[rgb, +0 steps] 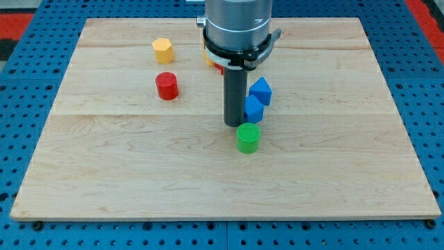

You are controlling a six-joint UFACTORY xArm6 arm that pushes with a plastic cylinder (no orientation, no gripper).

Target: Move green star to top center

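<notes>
My tip (pixel 234 124) sits between blue blocks (pixel 257 98) — green cylinder (pixel 248 137) just below.

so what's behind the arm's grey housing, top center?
Behind the grey housing, slivers of a yellow block and a red block show at its left edge. Their shapes are covered. No green star is visible; only a green cylinder by my tip.

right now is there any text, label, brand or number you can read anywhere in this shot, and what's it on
None: no readable text, number or sign anywhere.
Wooden board: bare grain.
Green block, red cylinder, yellow block, blue blocks: unmarked.
Arm housing above my tip: no label shows.
</notes>
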